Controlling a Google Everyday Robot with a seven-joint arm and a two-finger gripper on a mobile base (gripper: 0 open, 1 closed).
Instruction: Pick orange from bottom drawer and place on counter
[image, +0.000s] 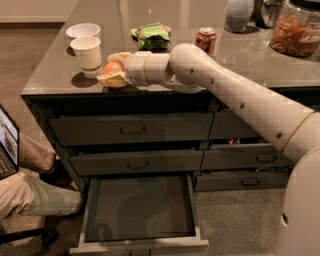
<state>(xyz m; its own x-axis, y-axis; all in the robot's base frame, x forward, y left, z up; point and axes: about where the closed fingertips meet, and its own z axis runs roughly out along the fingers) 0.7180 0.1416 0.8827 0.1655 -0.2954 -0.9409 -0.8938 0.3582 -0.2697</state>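
Observation:
My gripper (113, 68) reaches left across the counter (50, 75) near its front left edge, just right of the white paper cup (87, 55). Its yellowish fingers (114, 79) are shut on the orange (111, 67), a small round bright-orange fruit held low over the counter surface. The bottom drawer (140, 208) is pulled open below, with a flat dark inside that holds nothing.
A white bowl (82, 30) stands behind the cup. A green snack bag (151, 36), a red soda can (206, 40), a grey jug (239, 15) and a glass jar of snacks (296, 29) sit further back. A seated person's legs (30, 185) and a laptop (7, 142) are at left.

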